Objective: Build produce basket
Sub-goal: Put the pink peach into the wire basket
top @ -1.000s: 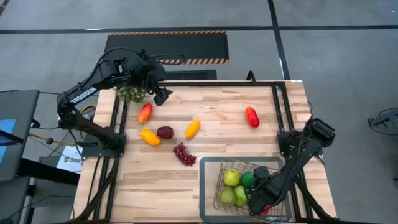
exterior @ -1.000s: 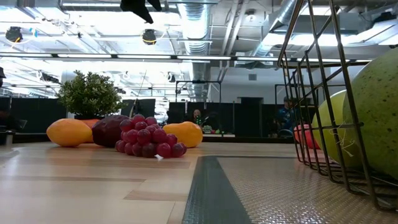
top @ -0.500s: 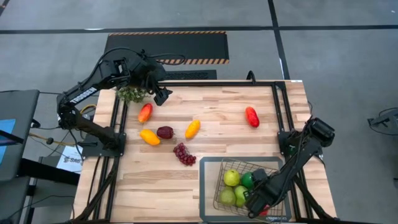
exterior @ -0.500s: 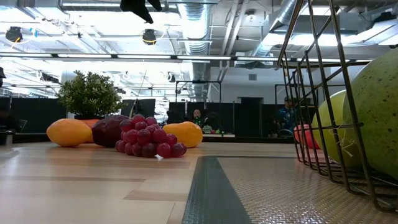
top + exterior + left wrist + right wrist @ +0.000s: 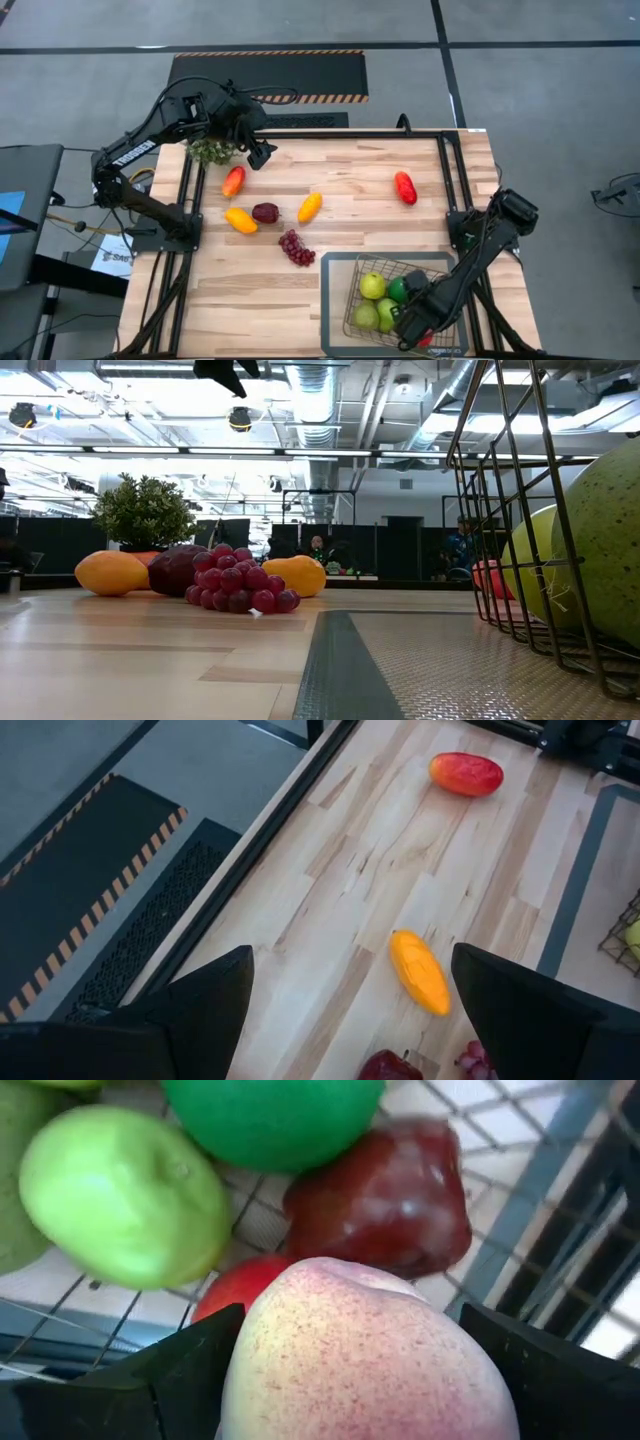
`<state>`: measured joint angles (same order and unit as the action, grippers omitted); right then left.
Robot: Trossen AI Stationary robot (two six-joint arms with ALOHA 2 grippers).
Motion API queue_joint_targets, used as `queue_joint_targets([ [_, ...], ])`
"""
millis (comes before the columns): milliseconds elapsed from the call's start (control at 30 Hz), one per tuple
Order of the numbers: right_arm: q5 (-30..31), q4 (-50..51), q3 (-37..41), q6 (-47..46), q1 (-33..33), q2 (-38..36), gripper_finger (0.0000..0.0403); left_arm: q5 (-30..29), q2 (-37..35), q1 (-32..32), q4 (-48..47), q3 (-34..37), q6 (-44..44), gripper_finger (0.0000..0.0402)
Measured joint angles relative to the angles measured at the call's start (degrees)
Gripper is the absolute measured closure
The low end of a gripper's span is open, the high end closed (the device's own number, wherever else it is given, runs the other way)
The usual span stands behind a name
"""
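Note:
The dark wire basket [image 5: 352, 300] stands at the near right and holds green apples [image 5: 372, 286], a green lime [image 5: 398, 289] and a dark red fruit [image 5: 385, 1190]. My right gripper [image 5: 412, 322] reaches down into it and is shut on a pink-yellow peach [image 5: 360, 1350]. My left gripper [image 5: 258, 152] hangs open and empty above the far left, by the potted plant [image 5: 212, 150]. Loose produce lies on the wood: a red-orange piece [image 5: 233, 181], a yellow one [image 5: 240, 220], a dark red one [image 5: 265, 212], an orange one [image 5: 310, 207], purple grapes [image 5: 296, 248] and a red pepper [image 5: 405, 187]. My right gripper pinches the peach between its two fingers, one on each side [image 5: 255, 1370]. The fingers come from above, pointing down into the basket. The peach sits just over the red fruits on the basket floor; whether it rests on them, I cannot tell.
The basket stands on a grey mat [image 5: 333, 300]. Its wire wall [image 5: 500, 540] fills the right of the low view, with the grapes [image 5: 240, 588] and the orange pieces beyond. Bare wood lies at the near left and between the orange piece and the red pepper.
My right gripper has shifted a little upward inside the basket with the peach. My left arm has kept still.

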<state>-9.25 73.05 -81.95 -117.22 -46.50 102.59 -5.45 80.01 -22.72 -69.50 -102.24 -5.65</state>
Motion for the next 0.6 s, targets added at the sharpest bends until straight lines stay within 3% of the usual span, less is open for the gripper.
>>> queue_joint_targets([
  [167,10.6,2.8,0.0,1.2,-1.7,0.0,0.0016,0.0,0.0,0.0,0.0,0.0,0.2,0.0074],
  [467,8.1,1.8,-0.7,2.9,-3.4,-0.2,0.0017,0.0,0.0,0.0,-0.2,0.0,0.5,0.0074],
  [600,7.7,1.1,-0.7,8.8,-3.4,-0.2,0.0017,0.0,0.0,0.0,-0.1,0.0,0.5,0.0074],
])
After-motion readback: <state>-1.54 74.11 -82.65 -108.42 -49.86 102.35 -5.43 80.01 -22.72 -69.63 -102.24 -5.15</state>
